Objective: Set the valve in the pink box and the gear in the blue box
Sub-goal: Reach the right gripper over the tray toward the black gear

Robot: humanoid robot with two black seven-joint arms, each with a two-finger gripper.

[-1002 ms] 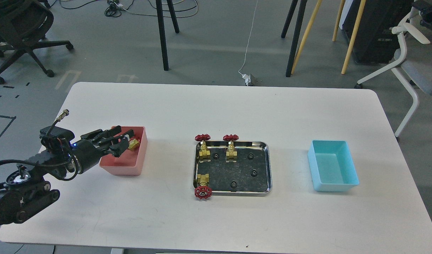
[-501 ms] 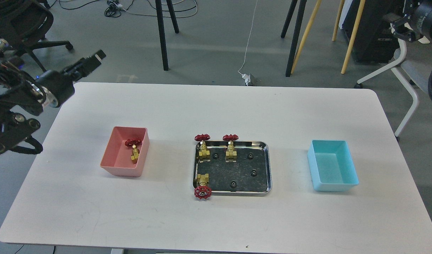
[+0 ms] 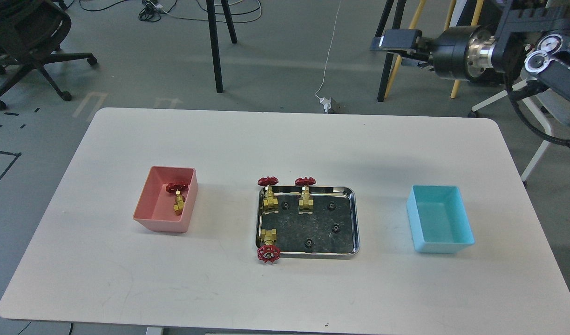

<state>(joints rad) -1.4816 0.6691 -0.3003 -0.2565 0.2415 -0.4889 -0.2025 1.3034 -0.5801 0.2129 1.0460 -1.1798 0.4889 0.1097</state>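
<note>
One valve (image 3: 177, 196) lies inside the pink box (image 3: 153, 204) at the table's left. Three more valves stand on the steel tray (image 3: 356, 218) in the middle: two at its far edge (image 3: 268, 193) (image 3: 305, 194) and one at its near left corner (image 3: 268, 246). Several black gears lie on the tray, such as one gear (image 3: 335, 227) at its right. The blue box (image 3: 441, 218) at the right holds nothing. My right gripper (image 3: 396, 41) hangs high beyond the table's far right edge, side-on and dark. My left arm is out of view.
The white table (image 3: 285, 298) carries only the two boxes and the tray. Behind it on the floor are tripod legs (image 3: 215, 46), a black office chair (image 3: 29, 42), cables and a white chair (image 3: 541, 93) at the far right.
My left arm has risen from the pink box and left the view, leaving the valve in the box. My right arm has swung in from the upper right toward the left.
</note>
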